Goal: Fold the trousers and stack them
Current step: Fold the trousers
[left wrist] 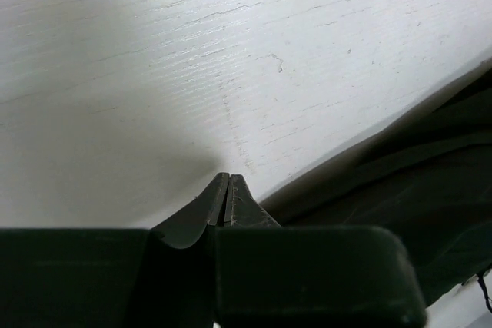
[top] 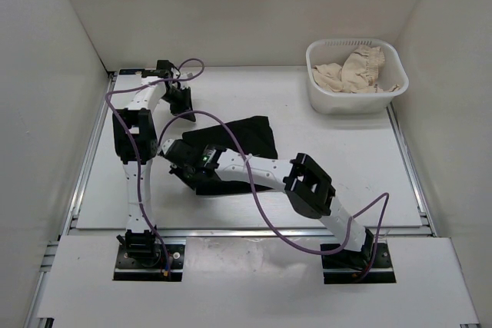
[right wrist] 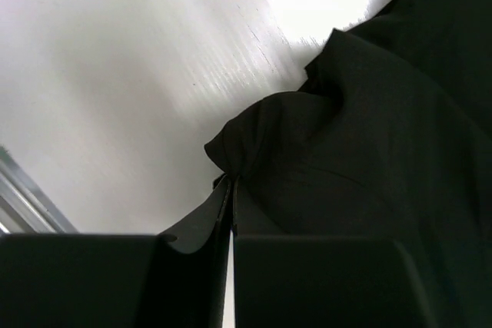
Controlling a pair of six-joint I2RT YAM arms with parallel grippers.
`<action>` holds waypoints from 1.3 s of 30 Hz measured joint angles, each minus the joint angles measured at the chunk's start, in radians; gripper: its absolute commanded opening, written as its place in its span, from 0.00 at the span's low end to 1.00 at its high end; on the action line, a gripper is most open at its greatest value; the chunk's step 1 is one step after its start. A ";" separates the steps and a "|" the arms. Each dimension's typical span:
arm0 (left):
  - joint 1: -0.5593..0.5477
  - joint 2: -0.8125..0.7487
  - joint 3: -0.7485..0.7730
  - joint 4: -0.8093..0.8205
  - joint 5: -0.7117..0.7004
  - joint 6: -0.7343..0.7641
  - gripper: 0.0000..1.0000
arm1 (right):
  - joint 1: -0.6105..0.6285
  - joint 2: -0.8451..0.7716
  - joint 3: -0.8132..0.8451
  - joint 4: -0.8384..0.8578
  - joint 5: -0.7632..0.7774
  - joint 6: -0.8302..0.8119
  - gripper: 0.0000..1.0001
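Trousers [top: 244,136]: lying in rough partial fold on table [top: 346,167], left of and nearer than white basket [top: 323,101]. Fold judged unfinished; stacking pending.
Right gripper [right wrist: 231,182]: closed tight, apparently pinching trousers corner.
Left gripper [left wrist: 229,178]: closed tight, holding nothing, farther left of basket.

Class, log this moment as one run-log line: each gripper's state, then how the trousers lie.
left gripper: shut, empty, beside trousers | right gripper: shut on trousers' edge | trousers: partly folded on table

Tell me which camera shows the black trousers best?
The top view: the trousers lie nearly whole there, partly under the right arm. The right wrist view shows only a bunched corner; the left wrist view, only a dark edge.
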 measured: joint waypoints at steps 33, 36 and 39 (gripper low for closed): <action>0.066 -0.158 -0.304 -0.035 -0.005 -0.003 0.61 | -0.060 -0.098 -0.023 0.066 -0.095 0.055 0.65; 0.066 -0.150 -0.301 -0.032 0.019 -0.005 0.28 | -0.016 -0.036 0.024 0.048 -0.100 0.035 0.63; 0.066 -0.137 -0.297 -0.039 0.040 -0.002 0.14 | 0.009 0.007 0.038 0.014 -0.091 0.018 0.61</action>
